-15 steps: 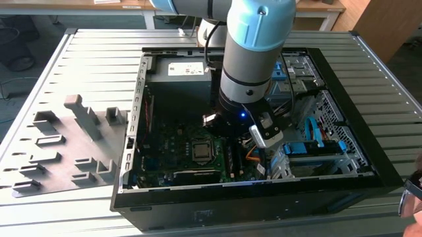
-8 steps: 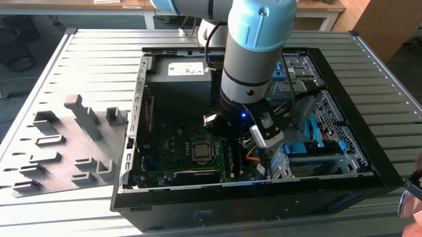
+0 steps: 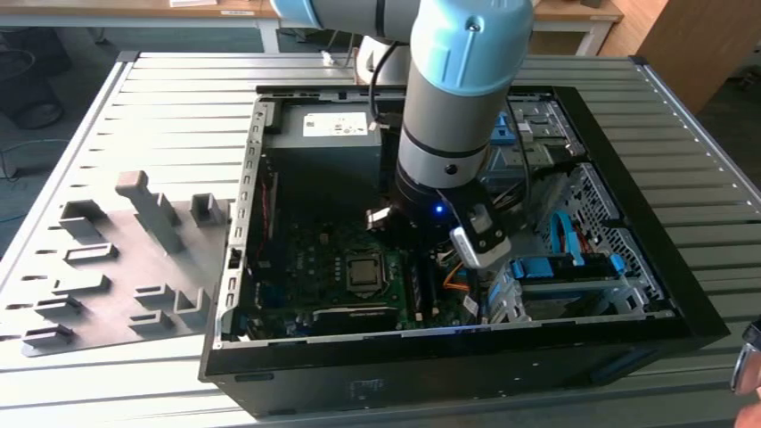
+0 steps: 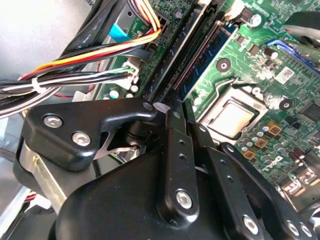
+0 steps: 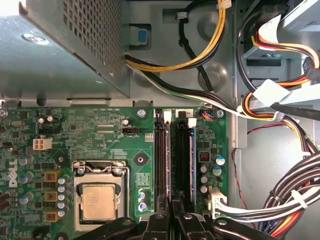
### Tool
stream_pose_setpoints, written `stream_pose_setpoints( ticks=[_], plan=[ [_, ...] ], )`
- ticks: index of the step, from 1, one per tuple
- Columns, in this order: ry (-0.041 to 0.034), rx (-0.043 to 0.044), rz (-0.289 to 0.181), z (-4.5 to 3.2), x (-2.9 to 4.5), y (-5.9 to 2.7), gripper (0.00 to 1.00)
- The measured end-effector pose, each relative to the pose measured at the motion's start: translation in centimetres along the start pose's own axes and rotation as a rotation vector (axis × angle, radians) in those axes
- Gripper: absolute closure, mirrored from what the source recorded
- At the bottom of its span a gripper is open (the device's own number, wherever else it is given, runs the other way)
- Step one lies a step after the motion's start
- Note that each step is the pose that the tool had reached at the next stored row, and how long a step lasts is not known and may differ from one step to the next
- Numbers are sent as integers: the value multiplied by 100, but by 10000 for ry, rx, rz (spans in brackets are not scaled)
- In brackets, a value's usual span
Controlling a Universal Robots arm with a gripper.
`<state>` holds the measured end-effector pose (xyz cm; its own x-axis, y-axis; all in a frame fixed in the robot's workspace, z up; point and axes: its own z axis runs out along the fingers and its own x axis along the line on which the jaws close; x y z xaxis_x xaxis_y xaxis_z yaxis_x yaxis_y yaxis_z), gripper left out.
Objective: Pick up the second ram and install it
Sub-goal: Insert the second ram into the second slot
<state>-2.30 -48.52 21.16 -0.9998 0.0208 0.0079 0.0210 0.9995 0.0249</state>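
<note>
Gripper (image 5: 170, 212) black, fingers nearly together over black memory slot rails (image 5: 161, 160) | grasp: cannot tell | thin blue-green second ram (image 4: 207, 55) upright in slot beside silver square CPU (image 5: 98, 201) | open black computer case (image 3: 618, 169).

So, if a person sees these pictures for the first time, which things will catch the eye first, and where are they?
First the big light-blue and grey robot arm, reaching down into the open black computer case on the slatted table. Next, in the first wrist view, the silver CPU in its socket on the green motherboard, with the long black memory slots beside it and the gripper just over them. Bright yellow, orange and red cables run alongside the board.
</note>
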Motion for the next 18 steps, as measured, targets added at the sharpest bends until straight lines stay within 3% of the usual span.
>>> stream_pose_setpoints(
  ticks=[10, 11, 14, 15, 18],
  plan=[
    [5, 1, 0, 57, -1, -2, 86],
    [-6, -37, -1, 66, -3, 4, 86],
    [5, 0, 0, 58, -1, -1, 80],
    [5, -3, 0, 59, -1, -1, 73],
    [6, 2, 0, 29, 0, -1, 73]
  ],
)
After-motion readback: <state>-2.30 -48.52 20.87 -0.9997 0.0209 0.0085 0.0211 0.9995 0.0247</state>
